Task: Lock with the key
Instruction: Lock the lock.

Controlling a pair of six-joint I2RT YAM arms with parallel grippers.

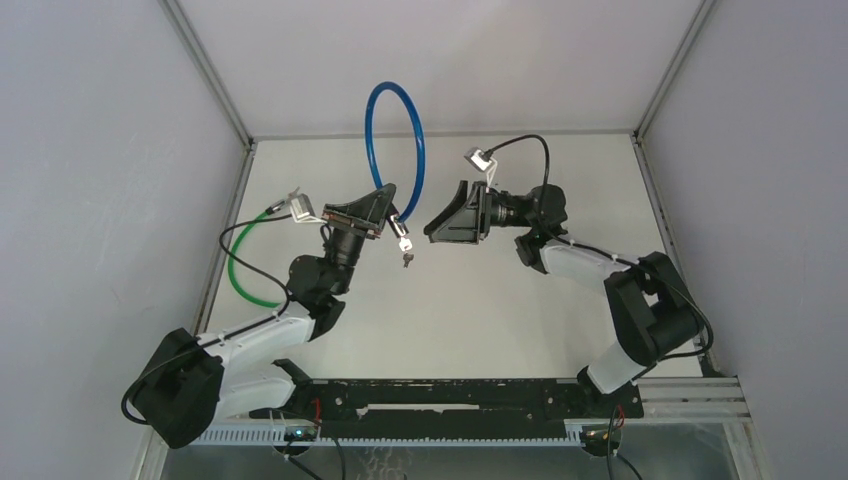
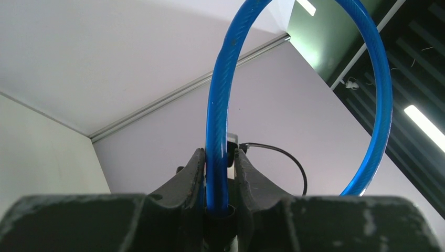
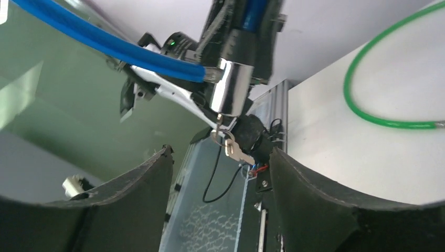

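Note:
A blue cable lock forms an upright loop above the table's far middle. My left gripper is shut on it just above its silver cylinder; the left wrist view shows the blue cable pinched between the fingers. A key on a small ring hangs from the cylinder's lower end; it also shows in the right wrist view under the cylinder. My right gripper is open and empty, just right of the cylinder and level with it, jaws pointing left at the key.
A green cable loop lies on the table at the left, by the left arm; it also shows in the right wrist view. A black rail runs along the near edge. Walls close in the table on three sides.

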